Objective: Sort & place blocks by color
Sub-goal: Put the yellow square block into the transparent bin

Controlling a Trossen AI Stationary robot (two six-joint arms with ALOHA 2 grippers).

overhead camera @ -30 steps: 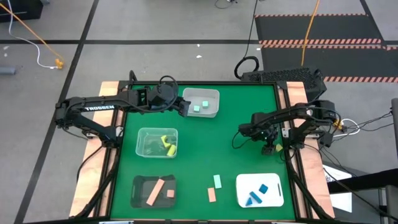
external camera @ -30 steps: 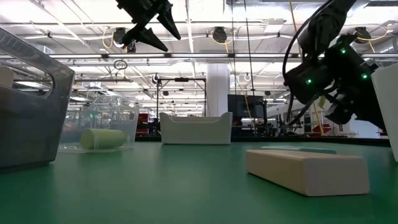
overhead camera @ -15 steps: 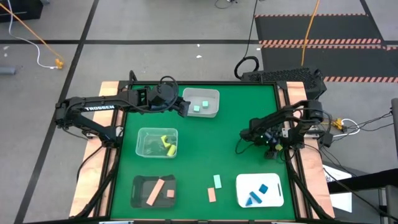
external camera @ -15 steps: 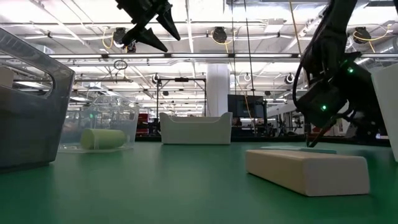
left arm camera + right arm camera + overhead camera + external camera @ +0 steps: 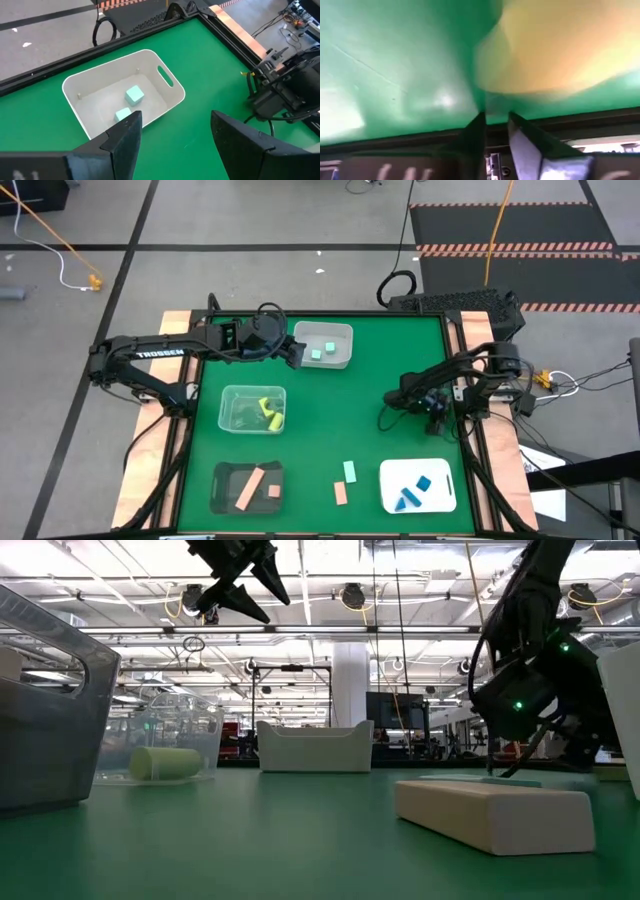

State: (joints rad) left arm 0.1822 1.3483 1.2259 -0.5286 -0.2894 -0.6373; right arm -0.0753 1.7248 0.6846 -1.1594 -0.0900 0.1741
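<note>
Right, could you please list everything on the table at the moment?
white bin: one, white, back middle
mint cubes: two, mint green, in the white bin
clear bin: one, clear, left middle
yellow blocks: at least two, yellow, in the clear bin
dark tray: one, black, front left
tan-pink pieces: a bar and a cube, in the dark tray
white tray: one, white, front right
blue blocks: at least two, blue, on the white tray
mint bar: one, loose, front middle
tan-pink bar: one, loose, beside the mint bar
yellow block: one, near the right edge
left gripper: open, above the white bin
right gripper: low, at the yellow block
</note>
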